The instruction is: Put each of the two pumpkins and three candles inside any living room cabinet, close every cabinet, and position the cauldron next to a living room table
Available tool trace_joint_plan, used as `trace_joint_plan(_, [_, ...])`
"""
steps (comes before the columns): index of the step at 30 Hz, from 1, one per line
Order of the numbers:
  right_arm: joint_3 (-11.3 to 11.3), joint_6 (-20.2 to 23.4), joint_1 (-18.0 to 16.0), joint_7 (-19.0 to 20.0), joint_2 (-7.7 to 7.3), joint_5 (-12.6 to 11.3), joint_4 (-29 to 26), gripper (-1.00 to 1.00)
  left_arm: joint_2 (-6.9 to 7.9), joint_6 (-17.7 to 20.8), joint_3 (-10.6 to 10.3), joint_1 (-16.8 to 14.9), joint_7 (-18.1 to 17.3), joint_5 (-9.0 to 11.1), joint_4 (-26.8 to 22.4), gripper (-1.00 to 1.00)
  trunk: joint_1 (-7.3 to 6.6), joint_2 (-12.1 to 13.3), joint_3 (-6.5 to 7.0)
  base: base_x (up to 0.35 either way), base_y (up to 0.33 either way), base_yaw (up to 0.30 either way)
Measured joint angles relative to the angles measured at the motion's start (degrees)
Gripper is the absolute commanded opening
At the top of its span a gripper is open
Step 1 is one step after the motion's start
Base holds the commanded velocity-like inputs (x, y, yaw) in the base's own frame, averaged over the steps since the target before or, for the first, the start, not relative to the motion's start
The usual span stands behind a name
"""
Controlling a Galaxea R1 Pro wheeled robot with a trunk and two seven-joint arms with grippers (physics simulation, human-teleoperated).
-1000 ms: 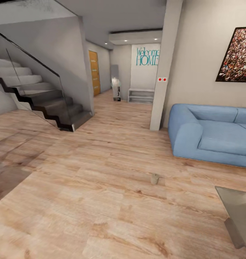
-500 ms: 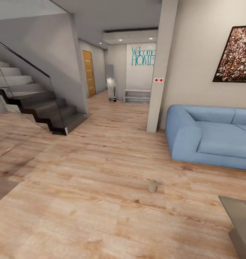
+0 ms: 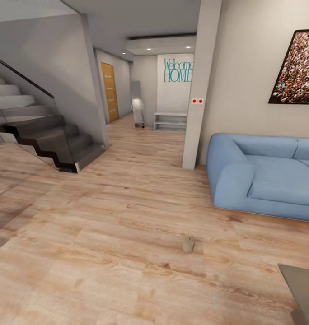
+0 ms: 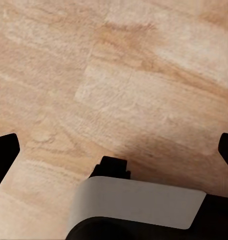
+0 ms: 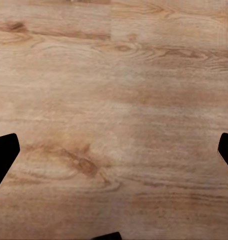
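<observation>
Progress looks early: one candle [image 3: 188,244] is seen lying loose on the wooden floor [image 3: 105,234], out in the open, well apart from the blue sofa [image 3: 263,176] and near the grey table corner [image 3: 303,289]. No cabinet, pumpkin or cauldron is seen, so every step is judged still left. Candle appears upright, long axis vertical, though it is too small to be sure. Left gripper [image 4: 114,150] and right gripper [image 5: 114,150] are both spread wide apart over bare floor, nothing held. Candle's place relative to either gripper cannot be told; it is judged to lie well ahead of both.
</observation>
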Motion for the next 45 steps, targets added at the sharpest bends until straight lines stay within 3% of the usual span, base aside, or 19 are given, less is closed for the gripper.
trace_joint_plan(23, [-0.1,0.2,0.0,0.0,0.19,0.0,-0.1,1.0,0.0,0.1,0.0,0.0,0.0,0.0,0.0,1.0,0.0,0.0,-0.52,0.272,-0.227,-0.121])
trace_joint_plan(45, [0.0,0.1,0.0,0.1,0.12,0.3,0.0,1.0,0.0,0.0,0.0,0.0,0.0,0.0,0.0,1.0,-0.01,0.0,-0.52,0.328,-0.01,0.0])
